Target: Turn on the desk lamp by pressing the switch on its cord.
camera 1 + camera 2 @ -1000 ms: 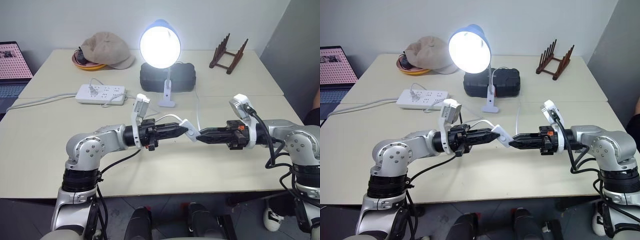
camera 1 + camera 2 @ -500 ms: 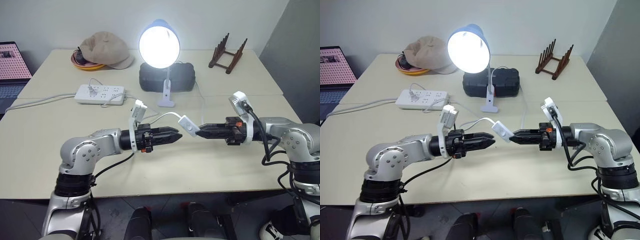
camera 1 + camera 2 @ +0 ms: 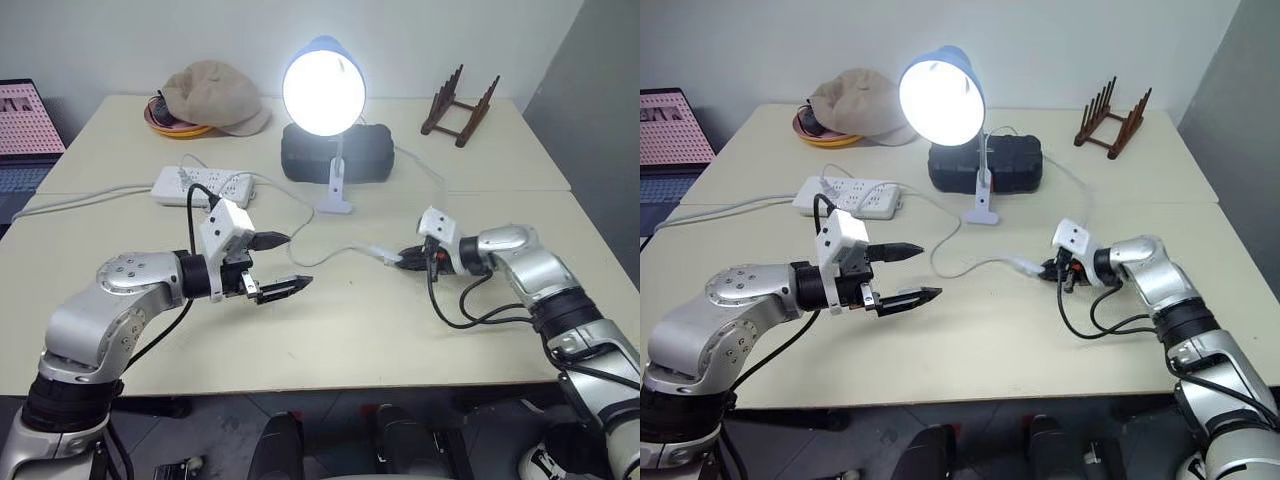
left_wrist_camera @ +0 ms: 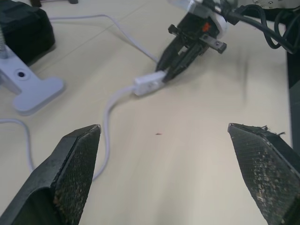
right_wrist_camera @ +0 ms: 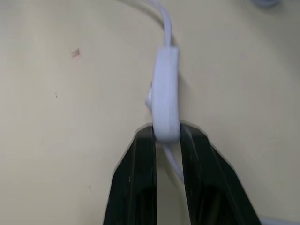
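The desk lamp [image 3: 322, 88] near the tabletop's far edge glows, so little remains: the right gripper [image 3: 408, 258] pinches the switch [image 5: 165, 93] mid-table, while the left gripper [image 3: 902, 273] hangs spread, empty.

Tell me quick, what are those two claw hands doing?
Left gripper: open, holding nothing.
Right gripper: shut on the small white rectangular switch of the thin white cord.
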Available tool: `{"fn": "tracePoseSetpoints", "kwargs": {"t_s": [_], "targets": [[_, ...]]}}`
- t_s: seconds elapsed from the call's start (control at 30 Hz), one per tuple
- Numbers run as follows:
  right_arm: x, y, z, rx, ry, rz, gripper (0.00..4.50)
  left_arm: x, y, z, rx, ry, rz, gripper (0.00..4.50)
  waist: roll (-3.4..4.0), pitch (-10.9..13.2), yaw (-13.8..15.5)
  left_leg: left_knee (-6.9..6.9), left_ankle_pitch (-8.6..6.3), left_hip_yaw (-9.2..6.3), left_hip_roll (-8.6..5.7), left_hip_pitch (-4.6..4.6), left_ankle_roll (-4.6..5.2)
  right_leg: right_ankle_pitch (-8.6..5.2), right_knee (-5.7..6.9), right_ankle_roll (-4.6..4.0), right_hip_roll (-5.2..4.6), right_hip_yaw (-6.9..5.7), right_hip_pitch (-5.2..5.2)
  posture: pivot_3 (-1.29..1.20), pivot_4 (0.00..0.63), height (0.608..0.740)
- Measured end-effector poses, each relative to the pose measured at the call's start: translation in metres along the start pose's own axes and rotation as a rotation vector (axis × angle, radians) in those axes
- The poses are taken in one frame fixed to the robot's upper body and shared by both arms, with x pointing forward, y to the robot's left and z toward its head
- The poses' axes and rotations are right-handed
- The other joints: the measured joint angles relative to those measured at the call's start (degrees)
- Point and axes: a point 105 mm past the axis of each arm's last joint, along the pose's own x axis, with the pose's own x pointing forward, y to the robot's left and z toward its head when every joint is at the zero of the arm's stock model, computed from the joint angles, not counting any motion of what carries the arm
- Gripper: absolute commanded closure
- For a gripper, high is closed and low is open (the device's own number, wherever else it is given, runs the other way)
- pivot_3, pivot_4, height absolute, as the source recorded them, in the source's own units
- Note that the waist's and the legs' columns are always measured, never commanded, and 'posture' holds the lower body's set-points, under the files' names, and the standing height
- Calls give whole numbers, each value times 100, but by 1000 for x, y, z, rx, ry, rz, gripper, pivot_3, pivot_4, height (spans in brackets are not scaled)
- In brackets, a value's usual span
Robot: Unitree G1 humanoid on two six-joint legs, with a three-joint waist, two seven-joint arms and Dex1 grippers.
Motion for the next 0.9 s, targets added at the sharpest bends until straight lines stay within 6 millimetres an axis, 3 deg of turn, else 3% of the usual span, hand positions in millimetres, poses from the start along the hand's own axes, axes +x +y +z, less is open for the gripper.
{"fn": "tracePoseSetpoints", "kwargs": {"t_s": [0.1,0.17,0.37,0.63,0.9], "targets": [[0,0,-1,-30,-1,23,4118,-1,3,-2,13,4,16,34,0,0,0,-7,0,-2,2,2,0,1,5,1,2,-2,-2,0,150,740],[0,2,0,-27,-9,41,3418,-2,3,-5,11,15,23,0,0,0,0,-8,0,-3,3,2,0,0,13,0,3,-2,-7,0,150,740],[-4,10,-4,16,-17,90,2031,-3,5,-7,3,34,24,0,1,0,0,-4,0,-3,2,2,1,-1,20,-2,3,-2,-8,0,150,740],[-52,14,13,14,-61,36,150,-15,21,1,32,86,-5,0,2,1,16,-5,0,-4,1,2,1,-3,22,-2,3,-3,-10,0,150,740],[-87,34,24,77,-107,-6,15,-29,33,-9,52,159,-12,0,2,2,7,-5,0,-3,2,2,1,-20,25,-31,3,-2,-14,0,150,740]]}}
